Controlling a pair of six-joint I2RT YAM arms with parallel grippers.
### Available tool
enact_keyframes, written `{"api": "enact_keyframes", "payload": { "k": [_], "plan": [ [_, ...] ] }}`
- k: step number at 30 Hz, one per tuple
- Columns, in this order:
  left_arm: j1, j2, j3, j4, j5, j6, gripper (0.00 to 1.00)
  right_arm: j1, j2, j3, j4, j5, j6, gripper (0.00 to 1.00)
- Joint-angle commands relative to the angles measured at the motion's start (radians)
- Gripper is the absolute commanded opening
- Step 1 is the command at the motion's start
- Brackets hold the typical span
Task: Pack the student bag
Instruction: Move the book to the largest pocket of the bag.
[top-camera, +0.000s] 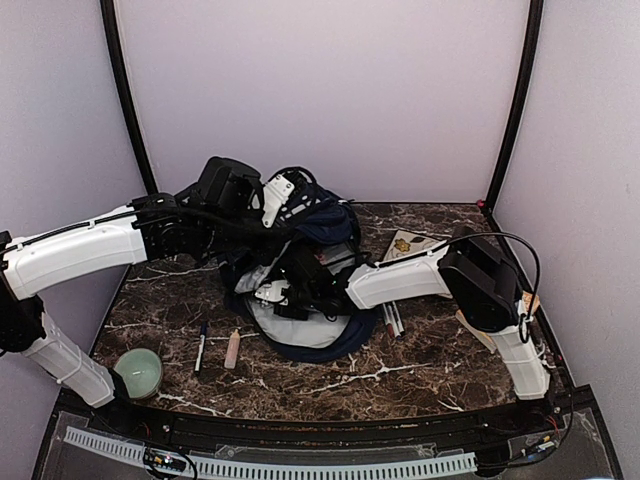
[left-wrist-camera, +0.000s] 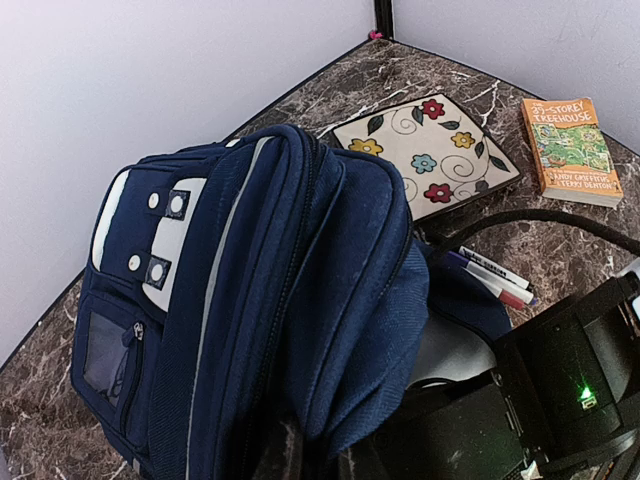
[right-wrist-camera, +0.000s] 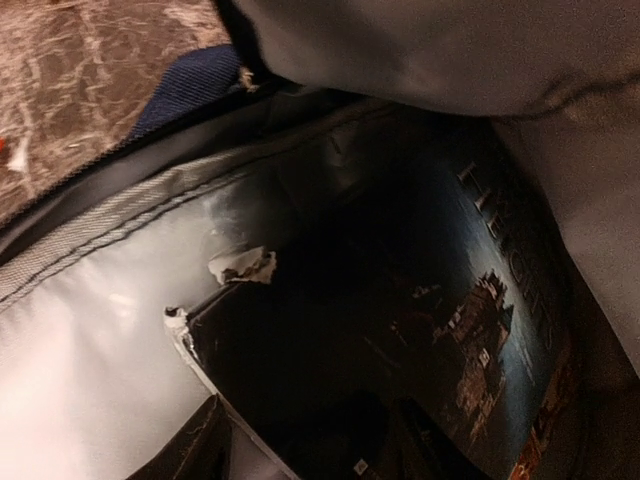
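So, the backpack is sat mid-table on the marble-look table, nearer the back-left, and its top is pulled upward so the mouth is kept gaping toward the front. The left gripper is closed right down and the navy fabric at the bag's top is pinched in it. From the left wrist view the fabric is seen bunched at the bottom edge.

The right gripper is pushed inside the bag's opening. A dark book with a castle on the cover is seen lying in there against the grey lining, one corner tattered. It's really dim in there, so how wide the fingers are parted can't be told, but the book isn't gripped yet.

Off to the right, a flowered notebook, an orange paperback and a few pens are laid on the table. In front-left of the bag, a black marker, a pinkish tube and a pale green pot are found.
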Motion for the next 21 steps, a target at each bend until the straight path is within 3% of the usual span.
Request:
{"api": "enact_keyframes", "payload": {
  "k": [1, 3, 6, 10, 21],
  "plan": [
    [-0.006, -0.07, 0.019, 0.086, 0.014, 0.005, 0.0, -0.032, 0.038, 0.03, 0.117, 0.152, 0.07, 0.53],
    [-0.005, -0.074, 0.013, 0.087, 0.003, 0.007, 0.0, -0.038, 0.058, 0.055, 0.087, 0.162, 0.073, 0.53],
    [-0.004, -0.08, -0.002, 0.094, -0.021, 0.01, 0.0, -0.036, 0.024, 0.029, 0.029, 0.053, 0.074, 0.58],
    [0.008, -0.082, -0.026, 0.096, -0.066, 0.023, 0.0, -0.013, -0.1, -0.069, -0.061, -0.15, 0.056, 0.64],
    [0.091, -0.066, -0.104, 0.101, -0.048, 0.035, 0.0, 0.004, -0.439, -0.285, -0.437, -0.36, 0.011, 0.7]
  ]
}}
